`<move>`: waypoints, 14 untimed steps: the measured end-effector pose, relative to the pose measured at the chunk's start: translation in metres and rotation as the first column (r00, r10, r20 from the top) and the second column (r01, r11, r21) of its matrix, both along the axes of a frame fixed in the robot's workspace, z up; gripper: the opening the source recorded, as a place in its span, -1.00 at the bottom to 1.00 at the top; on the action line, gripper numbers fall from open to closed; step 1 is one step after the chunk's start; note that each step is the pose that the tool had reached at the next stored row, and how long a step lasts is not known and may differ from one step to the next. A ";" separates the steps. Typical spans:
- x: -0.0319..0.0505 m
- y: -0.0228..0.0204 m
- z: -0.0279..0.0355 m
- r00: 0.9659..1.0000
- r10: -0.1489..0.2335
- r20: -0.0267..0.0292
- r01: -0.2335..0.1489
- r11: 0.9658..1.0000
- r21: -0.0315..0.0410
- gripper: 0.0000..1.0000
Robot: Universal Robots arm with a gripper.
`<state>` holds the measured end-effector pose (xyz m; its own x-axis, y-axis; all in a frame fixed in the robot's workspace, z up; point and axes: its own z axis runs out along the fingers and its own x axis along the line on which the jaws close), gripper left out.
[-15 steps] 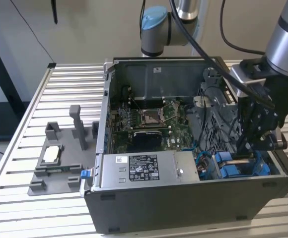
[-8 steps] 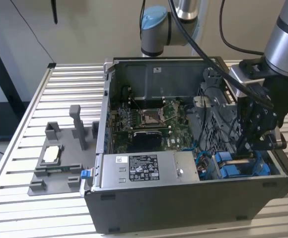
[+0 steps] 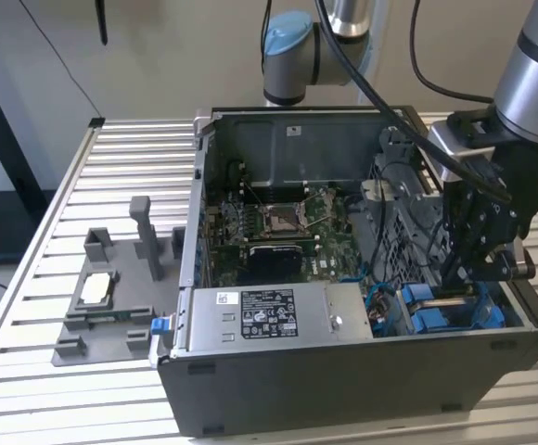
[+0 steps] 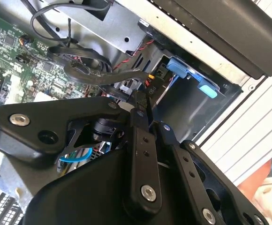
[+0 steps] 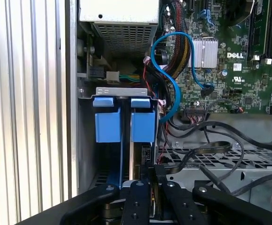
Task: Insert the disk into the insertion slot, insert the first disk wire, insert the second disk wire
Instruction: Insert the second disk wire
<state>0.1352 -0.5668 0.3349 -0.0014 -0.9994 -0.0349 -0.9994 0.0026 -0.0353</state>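
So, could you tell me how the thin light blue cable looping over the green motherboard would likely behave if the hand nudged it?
The thin light blue cable would probably flex, not resist: it hangs in a loose loop. It looks light, likely springing back, since one end seems plugged into the green motherboard.

A pale plain wall [image 3: 158, 56] stood behind the ribbed aluminium table [image 3: 130, 162], with a dark stand [image 3: 5, 139] at the exterior view's left.
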 end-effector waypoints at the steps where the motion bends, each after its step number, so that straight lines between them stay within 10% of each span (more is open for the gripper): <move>1: 0.0000 0.0000 0.0000 1.000 0.000 0.000 0.000 1.000 0.000 -0.67; 14: 0.0000 -0.0002 -0.0002 1.000 0.000 0.001 0.000 1.000 0.000 -0.67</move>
